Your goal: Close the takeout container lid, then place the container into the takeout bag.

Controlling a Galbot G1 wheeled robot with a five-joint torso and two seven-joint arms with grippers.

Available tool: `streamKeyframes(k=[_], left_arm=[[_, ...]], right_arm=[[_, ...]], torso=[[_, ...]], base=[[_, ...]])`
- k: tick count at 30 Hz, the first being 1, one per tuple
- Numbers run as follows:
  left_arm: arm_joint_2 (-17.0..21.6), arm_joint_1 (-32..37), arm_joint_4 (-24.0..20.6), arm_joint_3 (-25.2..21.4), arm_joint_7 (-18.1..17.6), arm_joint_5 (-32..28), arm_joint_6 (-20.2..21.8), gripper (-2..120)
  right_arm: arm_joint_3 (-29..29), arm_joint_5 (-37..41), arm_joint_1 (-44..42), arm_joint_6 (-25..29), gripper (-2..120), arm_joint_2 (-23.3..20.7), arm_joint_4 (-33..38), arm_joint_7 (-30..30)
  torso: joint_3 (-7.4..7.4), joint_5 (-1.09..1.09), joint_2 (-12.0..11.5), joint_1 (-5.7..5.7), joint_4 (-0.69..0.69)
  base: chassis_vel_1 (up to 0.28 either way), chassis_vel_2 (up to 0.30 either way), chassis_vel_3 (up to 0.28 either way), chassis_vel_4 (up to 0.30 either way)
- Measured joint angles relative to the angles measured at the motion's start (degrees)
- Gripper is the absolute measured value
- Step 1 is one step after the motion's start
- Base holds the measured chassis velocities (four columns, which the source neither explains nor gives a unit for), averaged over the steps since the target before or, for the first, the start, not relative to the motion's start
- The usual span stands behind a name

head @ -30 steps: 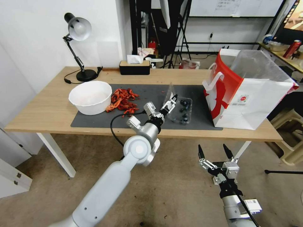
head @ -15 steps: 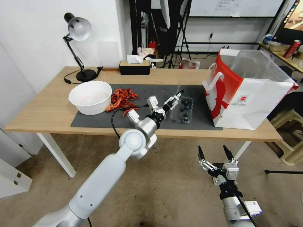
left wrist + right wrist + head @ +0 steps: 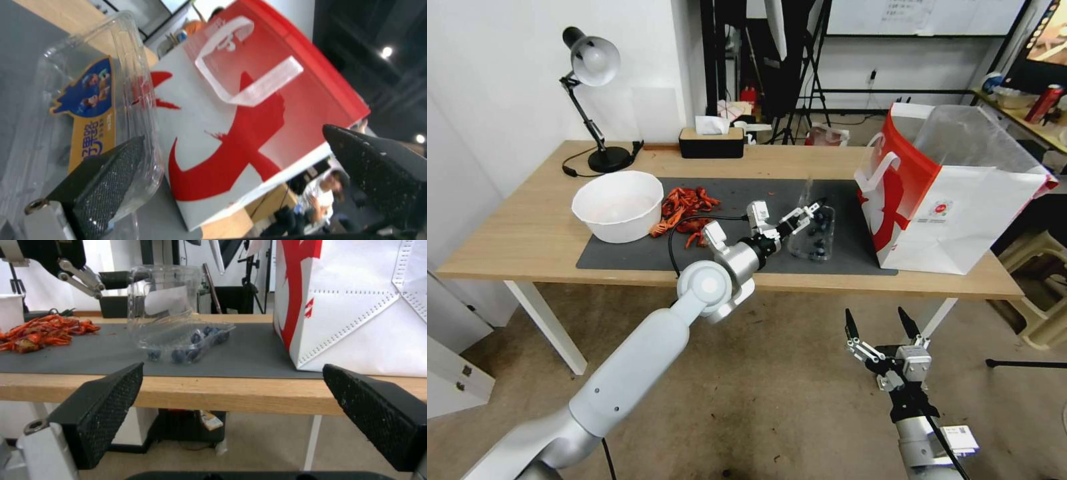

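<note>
takeout container (image 3: 815, 235) on mat, at nine o'clock of takeout bag (image 3: 954, 200); lid (image 3: 162, 296) upright, nudged by left gripper (image 3: 808, 213), spread wide, gripping nothing, for closing. right gripper (image 3: 882, 327) parked low, spread, empty.

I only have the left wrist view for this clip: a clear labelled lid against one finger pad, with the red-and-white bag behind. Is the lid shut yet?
Observer: No. In the right wrist view the lid stands about upright over the takeout container, and the blueberries in its tray are uncovered.
Operator: Where does the left gripper sit overall?
Observer: The head view has the left gripper open above the grey mat, reaching in from the side away from the takeout bag.
Operator: And the other arm?
Observer: The right gripper hangs open just off the front edge of the table, touching nothing.
</note>
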Motion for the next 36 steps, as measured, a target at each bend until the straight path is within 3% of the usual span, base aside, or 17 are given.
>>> streamKeyframes(k=[10, 17, 23, 25, 27, 31, 36], left_arm=[[-0.02, -4.63, 2.78, 2.03, -0.09, -1.87, 5.7, 100], [-0.44, -7.44, 5.86, 4.94, -0.63, -2.15, 6.9, 100], [-1.73, -9.74, 8.58, 6.95, -4.97, -3.77, 7.08, 88], [-2.39, -10.36, 9.31, 7.53, -9.73, -3.89, 7.52, 77], [-2.48, -10.49, 9.36, 7.68, -10.97, -3.85, 7.6, 74], [-2.91, -11.81, 9.56, 8.26, -17.86, -3.56, 9.37, 53], [-3.23, -12.71, 9.92, 8.33, -21.31, -3.07, 10.94, 40]], right_arm=[[0.0, 0.01, 0.0, 0.41, 100, -0.06, -0.35, 0.02], [0.15, 0.03, -0.37, 0.78, 100, -0.03, -0.27, 0.07], [0.16, 0.02, -0.55, 1.37, 100, 0.38, -0.53, 0.08], [0.02, -0.07, -0.55, 1.4, 100, 0.47, -0.53, 0.08], [0.0, -0.09, -0.54, 1.4, 100, 0.48, -0.53, 0.08], [-0.02, -0.15, -0.52, 1.4, 100, 0.5, -0.53, 0.08], [-0.13, -0.24, -0.48, 1.41, 100, 0.67, -0.39, 0.04]], torso=[[0.0, 0.0, 0.0, 0.0, 0.0], [0.0, 0.0, 0.0, 0.0, 0.0], [0.0, 0.0, 0.0, 0.0, 0.0], [0.0, 0.0, 0.0, 0.0, -0.01], [0.0, 0.0, 0.0, 0.0, 0.0], [0.0, 0.0, 0.0, 0.0, 0.0], [0.0, 0.0, 0.0, 0.0, -0.01]], base=[[0.0, 0.0, 0.0, 0.0], [0.0, 0.0, 0.0, 0.0], [0.0, 0.0, 0.0, 0.0], [0.0, 0.0, 0.0, 0.0], [0.0, 0.0, 0.0, 0.0], [0.0, 0.0, 0.0, 0.0], [0.0, 0.0, 0.0, 0.0]])
